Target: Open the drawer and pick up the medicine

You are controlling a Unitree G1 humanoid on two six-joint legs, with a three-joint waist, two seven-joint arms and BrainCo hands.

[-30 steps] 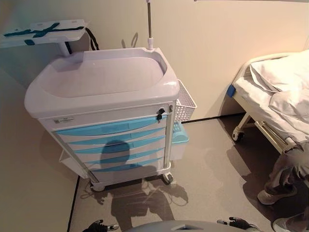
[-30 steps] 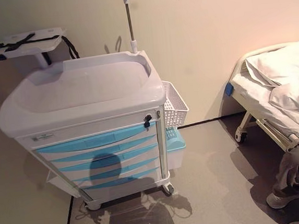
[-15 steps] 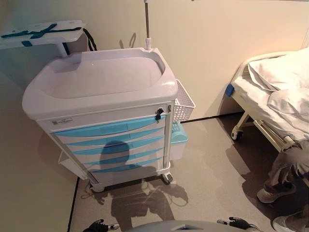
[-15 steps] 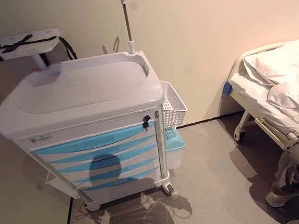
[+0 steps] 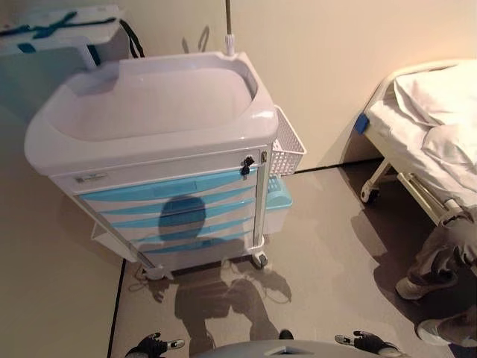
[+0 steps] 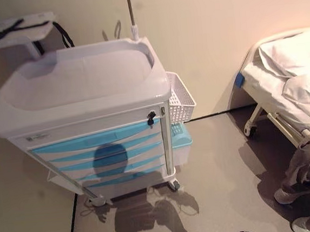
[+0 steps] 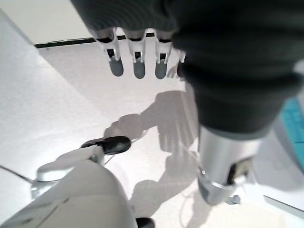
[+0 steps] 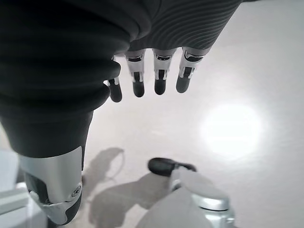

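Observation:
A white medical cart point(image 5: 156, 112) stands against the wall, with a stack of light blue drawers point(image 5: 168, 186) in its front, all shut. A small key lock point(image 5: 246, 165) sits at the top right corner of the drawer stack. No medicine shows in any view. My left hand point(image 5: 153, 345) and right hand point(image 5: 365, 342) hang low at the bottom edge, well short of the cart. In the wrist views the left hand's fingers point(image 7: 137, 61) and the right hand's fingers point(image 8: 156, 71) are straight over bare floor, holding nothing.
A white wire basket point(image 5: 287, 149) and a blue bin point(image 5: 277, 201) hang on the cart's right side, and a thin pole point(image 5: 229, 30) rises behind it. A bed point(image 5: 425, 127) stands at the right, where a person's leg and shoes point(image 5: 440, 261) show. A shelf on the cart's post is upper left.
The whole picture has shifted, so the camera has tilted down and moved a little nearer the cart. Both hands stay low. The drawers remain shut.

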